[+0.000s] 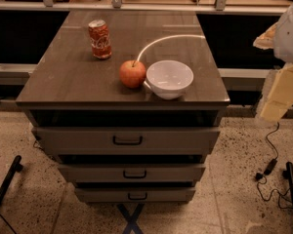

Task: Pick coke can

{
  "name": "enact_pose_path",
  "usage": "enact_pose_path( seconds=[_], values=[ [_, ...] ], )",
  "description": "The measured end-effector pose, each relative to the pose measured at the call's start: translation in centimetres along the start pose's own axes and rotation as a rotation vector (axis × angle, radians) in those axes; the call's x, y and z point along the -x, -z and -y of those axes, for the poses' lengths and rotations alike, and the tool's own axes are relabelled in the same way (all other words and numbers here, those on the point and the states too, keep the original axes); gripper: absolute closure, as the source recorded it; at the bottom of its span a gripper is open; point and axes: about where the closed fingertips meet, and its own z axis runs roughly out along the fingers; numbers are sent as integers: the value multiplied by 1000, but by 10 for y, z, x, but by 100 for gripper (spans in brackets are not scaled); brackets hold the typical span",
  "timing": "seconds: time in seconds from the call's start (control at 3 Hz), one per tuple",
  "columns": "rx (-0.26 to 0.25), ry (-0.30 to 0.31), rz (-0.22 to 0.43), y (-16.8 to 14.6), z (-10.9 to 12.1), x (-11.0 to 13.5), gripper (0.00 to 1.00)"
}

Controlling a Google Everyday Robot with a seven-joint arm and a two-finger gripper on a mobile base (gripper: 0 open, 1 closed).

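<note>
The coke can (99, 39) is a red can with white script and a silver top. It stands upright on the left rear part of the dark wooden cabinet top (73, 77). My gripper (278, 94) shows as pale yellow parts under a white arm housing at the right edge of the view. It hangs off the cabinet's right side, far from the can and holding nothing visible.
A red apple (133, 74) sits near the front edge, touching a white bowl (169, 78) on its right. The cabinet has three drawers (127, 140) below. A shelf rail (136, 6) runs behind. Cables (271, 167) lie on the floor at right.
</note>
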Motion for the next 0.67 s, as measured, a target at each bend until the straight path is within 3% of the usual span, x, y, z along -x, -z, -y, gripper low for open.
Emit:
enact_pose_path(
  seconds=[0.33,0.67],
  values=[
    [-20,1,9,0,7,4,0],
    [-120,-5,69,-13,52,29,0]
  ],
)
